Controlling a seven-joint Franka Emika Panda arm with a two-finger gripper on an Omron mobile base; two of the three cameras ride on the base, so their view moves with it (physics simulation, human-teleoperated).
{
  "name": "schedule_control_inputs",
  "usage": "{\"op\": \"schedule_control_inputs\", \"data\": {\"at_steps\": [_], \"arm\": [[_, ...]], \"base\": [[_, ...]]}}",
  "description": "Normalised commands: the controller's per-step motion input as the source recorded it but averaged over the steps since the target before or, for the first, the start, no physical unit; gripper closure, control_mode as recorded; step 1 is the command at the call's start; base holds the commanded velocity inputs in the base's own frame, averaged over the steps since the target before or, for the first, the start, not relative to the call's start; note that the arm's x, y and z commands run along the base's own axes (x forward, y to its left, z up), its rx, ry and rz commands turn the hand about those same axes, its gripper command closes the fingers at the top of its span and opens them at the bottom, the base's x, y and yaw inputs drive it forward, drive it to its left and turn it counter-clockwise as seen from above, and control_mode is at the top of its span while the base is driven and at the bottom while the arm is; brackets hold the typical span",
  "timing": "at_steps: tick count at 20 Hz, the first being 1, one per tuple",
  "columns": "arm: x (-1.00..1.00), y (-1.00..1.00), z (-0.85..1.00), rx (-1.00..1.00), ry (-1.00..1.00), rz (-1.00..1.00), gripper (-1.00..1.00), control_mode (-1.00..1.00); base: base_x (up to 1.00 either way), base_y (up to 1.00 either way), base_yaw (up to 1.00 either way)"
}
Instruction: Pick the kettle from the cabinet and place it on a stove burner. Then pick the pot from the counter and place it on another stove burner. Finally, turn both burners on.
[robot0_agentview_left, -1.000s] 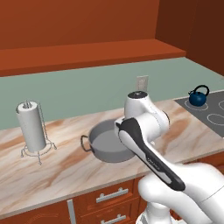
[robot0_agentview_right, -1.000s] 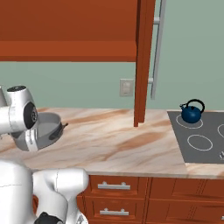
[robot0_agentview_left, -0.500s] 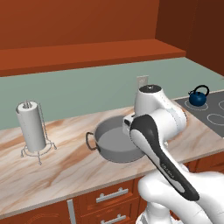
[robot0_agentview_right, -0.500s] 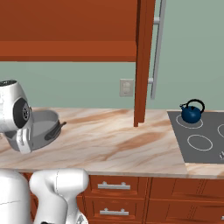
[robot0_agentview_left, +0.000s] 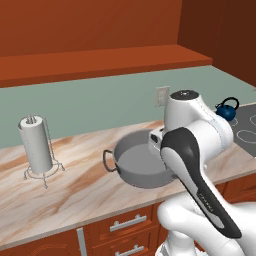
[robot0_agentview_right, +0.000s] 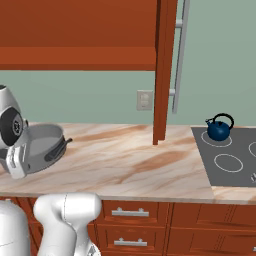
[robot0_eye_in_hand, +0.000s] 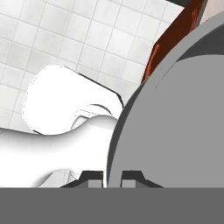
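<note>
The grey pot (robot0_agentview_left: 139, 162) (robot0_agentview_right: 43, 145) hangs tilted just above the marble counter (robot0_agentview_left: 75, 192) (robot0_agentview_right: 130, 162), left of the stove. My gripper (robot0_eye_in_hand: 112, 180) (robot0_agentview_right: 16, 161) is shut on its rim; in the hand view the thin grey rim (robot0_eye_in_hand: 114, 144) runs down between the two dark fingertips. The arm's elbow hides the hand in the left base view. The dark-blue kettle (robot0_agentview_left: 227, 110) (robot0_agentview_right: 219, 129) stands upright on the back-left burner of the dark cooktop (robot0_agentview_right: 240, 172). A bare white burner ring (robot0_agentview_right: 228, 162) lies in front of it. The wooden cabinet (robot0_agentview_right: 80, 30) hangs above.
An open cabinet door (robot0_agentview_right: 163, 70) with a silver bar handle hangs down between the pot and the cooktop. A white paper-towel roll (robot0_agentview_left: 35, 145) on a wire stand is at the far left. A wall outlet (robot0_agentview_right: 144, 99) sits on the green backsplash. Drawers (robot0_agentview_right: 130, 214) run below the counter.
The arm has drawn back with the pot in its grip, and the pot has come off the counter, shifted towards me and tipped. The kettle has not moved.
</note>
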Motion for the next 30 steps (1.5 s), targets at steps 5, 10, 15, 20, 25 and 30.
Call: {"op": "schedule_control_inputs", "data": {"at_steps": [5,10,15,20,25,30], "arm": [[-0.02,0.02,0.0,0.0,0.03,0.0,1.0,-1.0],[-0.04,0.02,-0.02,0.0,-0.02,0.0,1.0,1.0],[0.0,0.0,0.0,0.0,0.0,0.0,1.0,1.0],[0.0,0.0,0.0,0.0,0.0,0.0,1.0,1.0],[0.0,0.0,0.0,0.0,0.0,0.0,1.0,1.0],[0.0,0.0,0.0,0.0,0.0,0.0,1.0,1.0]], "base": [[0.0,0.0,0.0],[-0.22,-0.09,0.0],[-0.66,-0.35,-0.01],[-0.65,-0.37,-0.02],[-0.56,-0.47,-0.03],[-0.33,-0.63,-0.02]]}}
